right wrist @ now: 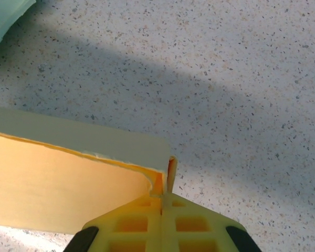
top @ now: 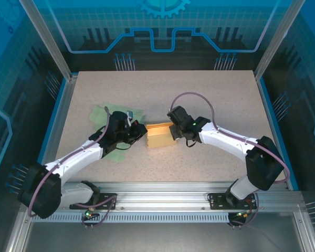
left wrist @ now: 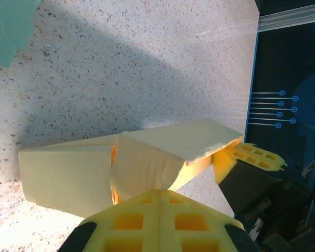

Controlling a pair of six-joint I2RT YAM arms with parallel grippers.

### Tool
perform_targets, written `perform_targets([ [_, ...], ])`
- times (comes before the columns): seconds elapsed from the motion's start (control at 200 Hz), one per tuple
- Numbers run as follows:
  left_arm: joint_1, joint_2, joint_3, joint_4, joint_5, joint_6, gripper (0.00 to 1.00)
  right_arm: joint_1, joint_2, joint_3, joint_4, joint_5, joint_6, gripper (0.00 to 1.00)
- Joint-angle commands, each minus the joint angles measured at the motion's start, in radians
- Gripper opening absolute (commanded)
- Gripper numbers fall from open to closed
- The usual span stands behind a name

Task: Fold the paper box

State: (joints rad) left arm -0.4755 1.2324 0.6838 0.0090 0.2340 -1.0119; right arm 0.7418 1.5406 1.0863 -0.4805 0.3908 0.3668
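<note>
Mid-table, paper box point(top: 160, 137) sits half-formed between both arms. Right gripper point(right wrist: 165, 195) pressed together, pinching thin wall at box's right corner. Left gripper point(left wrist: 160, 193) closed too, tips against left flap; paper caught or not, cannot tell. Risks: opposing pull rips ragged wall edge; pinch slips, flap springs open; uneven push skids light box left toward green sheet point(top: 102, 116), crease lands crooked.

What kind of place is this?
Probably a laboratory robot cell: aluminium frame posts, blue printed wall panels, and the left arm and right arm bolted to a rail.
</note>
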Motion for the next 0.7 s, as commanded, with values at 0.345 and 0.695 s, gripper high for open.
perform_targets([
  [0.345,-0.064,0.216,0.177,0.105,0.080,0.121,0.00,0.014,-0.135,-0.076,-0.063,0.083,0.074,0.00],
  [0.695,-0.092,0.271,0.201,0.087,0.097,0.104,0.00,0.006,-0.162,-0.093,-0.046,0.077,0.100,0.00],
])
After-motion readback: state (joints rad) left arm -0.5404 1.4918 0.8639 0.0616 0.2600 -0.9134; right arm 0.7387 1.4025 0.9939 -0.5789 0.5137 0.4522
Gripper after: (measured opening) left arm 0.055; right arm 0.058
